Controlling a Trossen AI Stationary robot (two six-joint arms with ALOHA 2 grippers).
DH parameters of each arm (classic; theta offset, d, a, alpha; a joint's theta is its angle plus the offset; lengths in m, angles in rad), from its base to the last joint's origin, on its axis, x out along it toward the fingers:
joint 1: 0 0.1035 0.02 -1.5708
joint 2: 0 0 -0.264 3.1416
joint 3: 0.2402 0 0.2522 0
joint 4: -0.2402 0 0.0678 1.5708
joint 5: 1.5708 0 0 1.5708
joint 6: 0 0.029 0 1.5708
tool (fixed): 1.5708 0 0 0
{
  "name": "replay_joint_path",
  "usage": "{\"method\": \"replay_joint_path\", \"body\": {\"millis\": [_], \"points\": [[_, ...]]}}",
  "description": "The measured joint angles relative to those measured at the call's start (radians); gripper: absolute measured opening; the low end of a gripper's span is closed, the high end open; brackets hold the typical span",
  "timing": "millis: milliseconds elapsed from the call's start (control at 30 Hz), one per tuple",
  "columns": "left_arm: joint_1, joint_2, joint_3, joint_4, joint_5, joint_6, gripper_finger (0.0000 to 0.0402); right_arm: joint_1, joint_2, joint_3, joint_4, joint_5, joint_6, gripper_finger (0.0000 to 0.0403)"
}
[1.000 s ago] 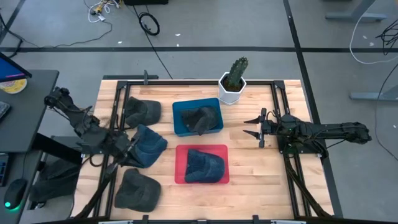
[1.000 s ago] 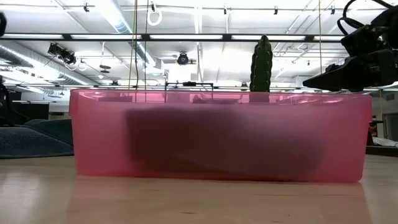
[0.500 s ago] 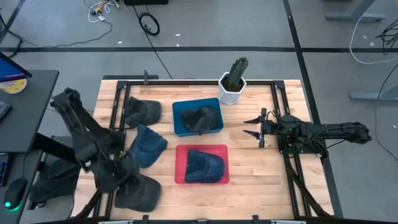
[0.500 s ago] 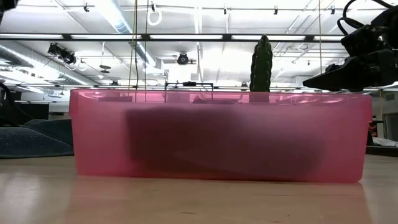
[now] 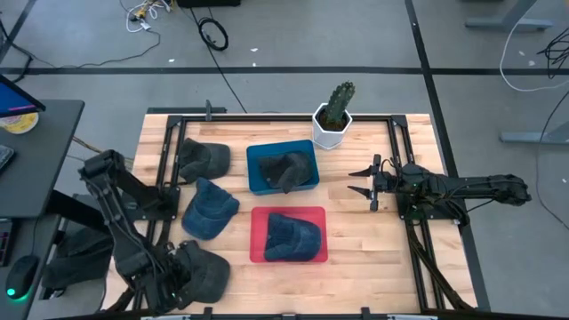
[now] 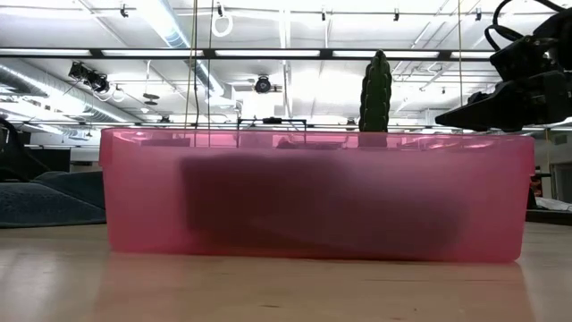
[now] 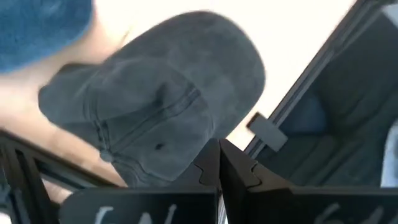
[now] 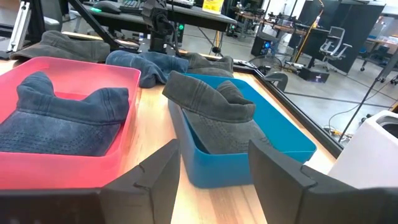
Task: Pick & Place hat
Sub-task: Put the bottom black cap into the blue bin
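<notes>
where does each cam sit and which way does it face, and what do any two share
High: overhead, facing down; both arms, red bin, blue bin.
Low: table height, facing the red bin's wall; right arm upper right.
Left wrist: over a grey hat; fingers together.
Right wrist: facing both bins; fingers apart.
Shared: cactus, high and low.

we find no readable text, label, brand, number or sign anywhere. pale marks on the dark plate near the left gripper (image 7: 219, 163) in the left wrist view are cut off and illegible; a yellow sign far behind in the right wrist view is too small.
</notes>
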Motion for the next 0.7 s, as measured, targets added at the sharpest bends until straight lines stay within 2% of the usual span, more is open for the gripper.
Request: {"method": "replay_joint_path", "body": {"millis": [167, 367, 500, 700], "points": [[0.001, 0.041, 0.0, 0.007, 0.067, 0.011, 0.0011, 0.0, 0.0, 0.0, 0.0, 0.0, 0.0, 0.0193], [0.002, 0.048, 0.0, 0.01, 0.072, 0.006, 0.0038, 0.0, 0.0, 0.0, 0.0, 0.0, 0.0, 0.0193], [0.002, 0.047, 0.0, 0.006, 0.071, 0.006, 0.0073, 0.0, 0.0, 0.0, 0.0, 0.0, 0.0, 0.0193], [0.002, 0.048, 0.0, 0.003, 0.038, -0.013, 0.0149, 0.0, 0.0, 0.0, 0.0, 0.0, 0.0, 0.0193]]}}
